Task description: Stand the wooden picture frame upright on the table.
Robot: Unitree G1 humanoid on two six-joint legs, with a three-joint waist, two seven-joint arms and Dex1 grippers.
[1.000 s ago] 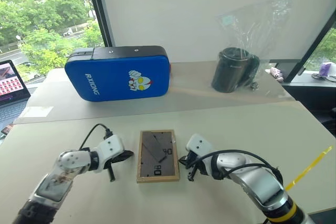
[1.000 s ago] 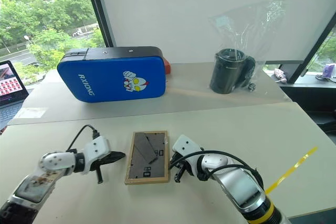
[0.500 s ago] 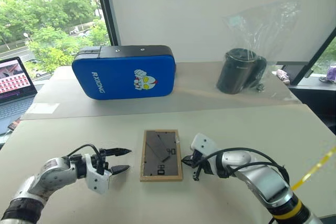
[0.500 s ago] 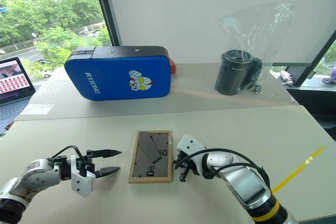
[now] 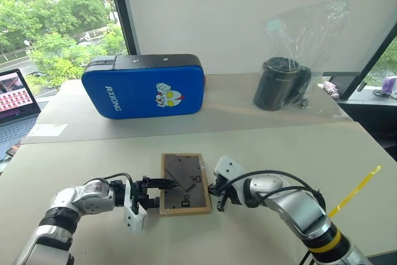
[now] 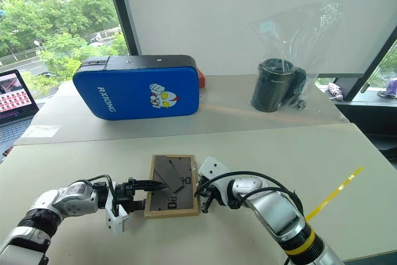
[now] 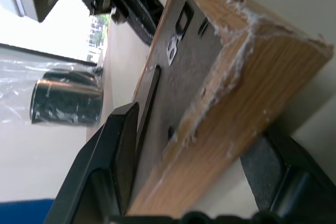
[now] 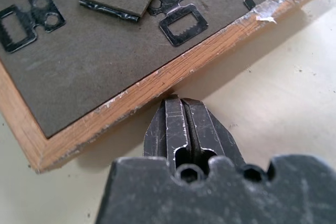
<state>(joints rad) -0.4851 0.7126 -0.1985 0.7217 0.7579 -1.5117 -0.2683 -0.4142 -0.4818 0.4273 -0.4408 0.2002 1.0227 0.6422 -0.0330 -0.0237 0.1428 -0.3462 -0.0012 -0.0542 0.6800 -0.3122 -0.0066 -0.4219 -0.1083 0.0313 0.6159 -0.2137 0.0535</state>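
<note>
The wooden picture frame (image 5: pixel 184 181) lies face down on the table (image 5: pixel 279 147), its dark back panel and folded stand facing up. My left gripper (image 5: pixel 162 190) is open and straddles the frame's left edge. In the left wrist view one finger (image 7: pixel 115 150) lies over the back panel and the other (image 7: pixel 273 163) sits below the wooden edge (image 7: pixel 231 103). My right gripper (image 5: pixel 218 195) is shut. In the right wrist view its fingertips (image 8: pixel 178 106) stand at the frame's right wooden edge (image 8: pixel 173 72).
A blue padded case (image 5: pixel 142 86) stands at the back left of the table. A black cylinder in a clear plastic bag (image 5: pixel 282 83) is at the back right. A laptop (image 5: pixel 15 94) sits at the far left, and a yellow strip (image 5: pixel 356 189) near the right edge.
My left gripper has opened, turned and moved right to the frame's left edge, with one finger over the back panel. The right gripper stays shut at the right edge. The camera shifted slightly.
</note>
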